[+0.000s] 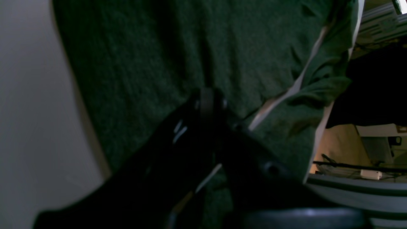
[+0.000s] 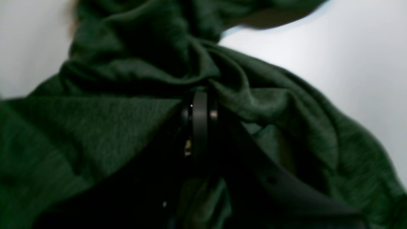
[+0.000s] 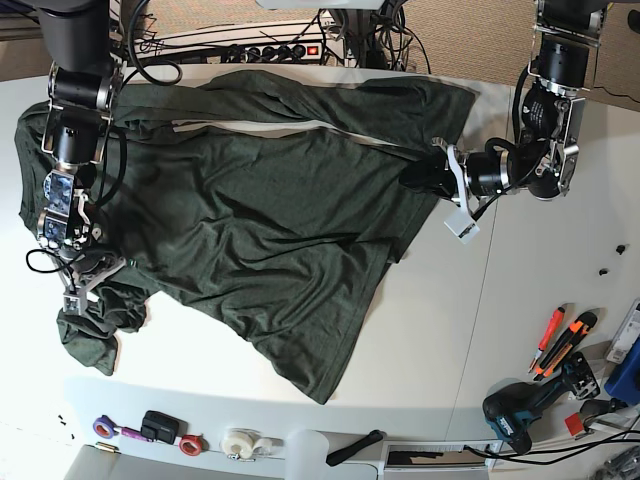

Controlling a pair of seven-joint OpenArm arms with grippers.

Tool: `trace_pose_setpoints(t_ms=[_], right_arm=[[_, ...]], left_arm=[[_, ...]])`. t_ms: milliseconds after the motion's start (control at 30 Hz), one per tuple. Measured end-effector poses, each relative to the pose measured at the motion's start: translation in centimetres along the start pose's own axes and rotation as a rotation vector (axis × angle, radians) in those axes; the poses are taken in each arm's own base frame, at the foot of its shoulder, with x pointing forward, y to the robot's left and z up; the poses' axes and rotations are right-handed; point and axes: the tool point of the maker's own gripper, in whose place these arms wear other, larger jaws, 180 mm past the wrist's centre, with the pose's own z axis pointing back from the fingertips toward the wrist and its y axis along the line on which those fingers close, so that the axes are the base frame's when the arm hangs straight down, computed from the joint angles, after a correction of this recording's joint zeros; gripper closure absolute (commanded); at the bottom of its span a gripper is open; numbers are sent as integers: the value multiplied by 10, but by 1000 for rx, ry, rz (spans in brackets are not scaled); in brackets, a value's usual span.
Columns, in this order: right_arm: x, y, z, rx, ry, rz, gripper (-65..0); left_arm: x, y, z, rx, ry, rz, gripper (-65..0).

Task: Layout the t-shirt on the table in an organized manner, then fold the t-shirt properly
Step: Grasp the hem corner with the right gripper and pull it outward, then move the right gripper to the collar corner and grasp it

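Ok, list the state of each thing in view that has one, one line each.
t-shirt: spread on the table, wrinkled, partly doubled over, not folded.
left hand: shut on the t-shirt's edge.
right hand: shut on bunched t-shirt fabric.
table: white, holding the t-shirt; tools and tape rolls along its edge.

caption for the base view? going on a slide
Both hands, left hand and right hand, pinch opposite edges of the dark green t-shirt, spread rumpled across the white table.

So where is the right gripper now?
In the base view, the right gripper is at the table's left side, fingers shut on the t-shirt's bunched lower-left edge.
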Motion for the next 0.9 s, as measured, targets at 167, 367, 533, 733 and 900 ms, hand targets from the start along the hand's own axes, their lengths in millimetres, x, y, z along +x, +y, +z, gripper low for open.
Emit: trace_pose_setpoints(t_ms=[167, 367, 533, 733, 900], right_arm=[[16, -15, -13, -66, -140, 21, 0], [72, -20, -14, -87, -282, -18, 0], [138, -42, 2, -188, -401, -68, 0], [177, -47, 13, -185, -442, -100, 0], [146, -40, 12, -58, -283, -127, 0]], left_arm=[[-2, -3, 1, -18, 9, 16, 0], [-4, -3, 0, -21, 9, 22, 0], [-7, -5, 0, -26, 7, 30, 0], [-5, -5, 0, -25, -13, 33, 0], [-5, -5, 0, -24, -12, 33, 0]])
